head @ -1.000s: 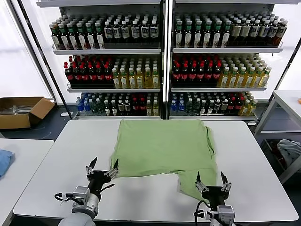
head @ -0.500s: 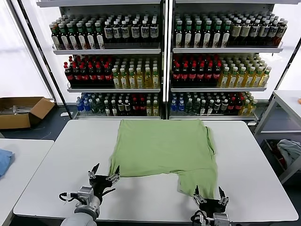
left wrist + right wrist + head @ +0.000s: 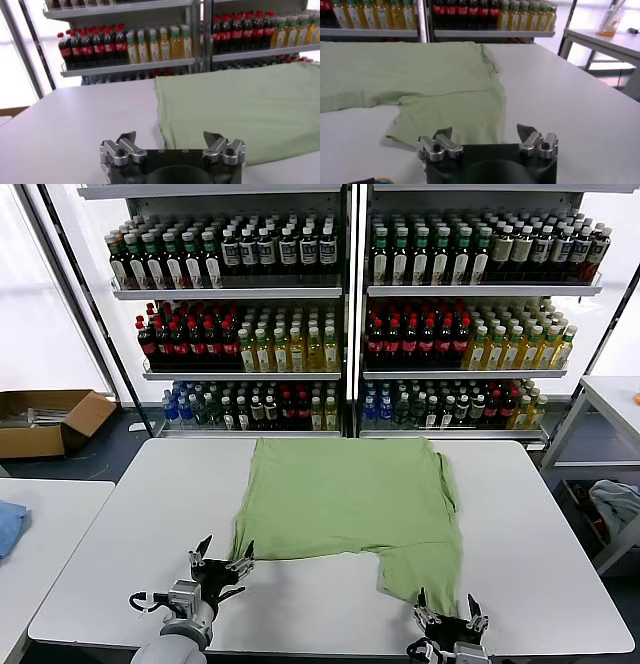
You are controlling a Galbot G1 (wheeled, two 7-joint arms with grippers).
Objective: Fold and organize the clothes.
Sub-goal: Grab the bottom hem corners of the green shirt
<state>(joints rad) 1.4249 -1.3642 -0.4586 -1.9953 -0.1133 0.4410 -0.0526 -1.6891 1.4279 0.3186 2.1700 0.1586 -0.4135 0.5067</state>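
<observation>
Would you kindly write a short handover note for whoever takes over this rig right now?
Left gripper: open, empty, at the table's near edge, just off the shirt's near-left corner.
Right gripper: open, empty, low at the near edge, in front of the shirt's near-right flap.
Shirt: light green, spread on the white table, one part already turned over; a flap reaches toward the right gripper.
Done: shirt laid out, partly folded.
Left: grasp the near edge, finish the folds, tidy it.

Open left hand (image 3: 172,141) above white table (image 3: 65,120), just short of green shirt (image 3: 240,107).
</observation>
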